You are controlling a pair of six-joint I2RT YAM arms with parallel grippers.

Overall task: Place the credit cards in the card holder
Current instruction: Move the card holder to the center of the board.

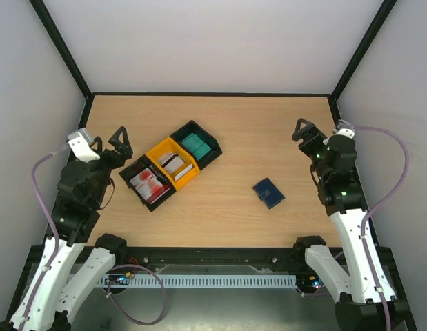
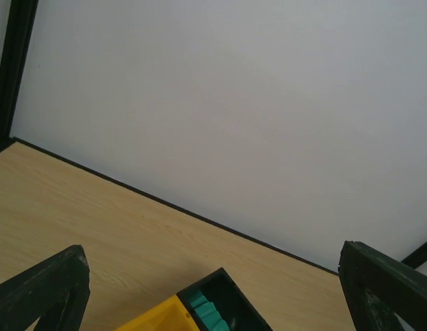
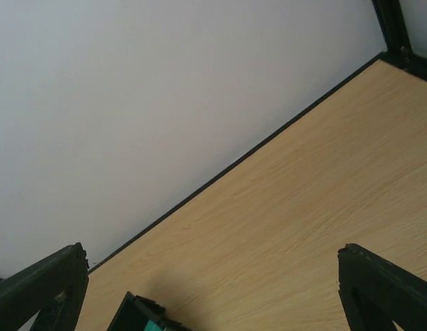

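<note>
Cards in their trays, card holder shut, nothing picked up yet.

The card holder (image 1: pixel 268 193) lies closed on the table (image 1: pixel 234 117), right of centre in the top view. It is near the right arm (image 1: pixel 337 176) and well apart from the credit cards (image 1: pixel 170 163), which sit left of centre. The whitish cards are in a yellow tray (image 1: pixel 160 147), and the red-and-white ones in a black tray (image 1: pixel 133 172) touching it at lower left. A second black tray (image 1: pixel 206 135) of teal pieces adjoins the yellow one at upper right. The left jaws, by the left arm (image 1: pixel 82 183), and the right jaws stand spread wide and grasp nothing. We judge the task to be at its start. The holder probably needs opening first. Then a thin card must be pinched out from between tray walls, which looks like the awkward part.
</note>
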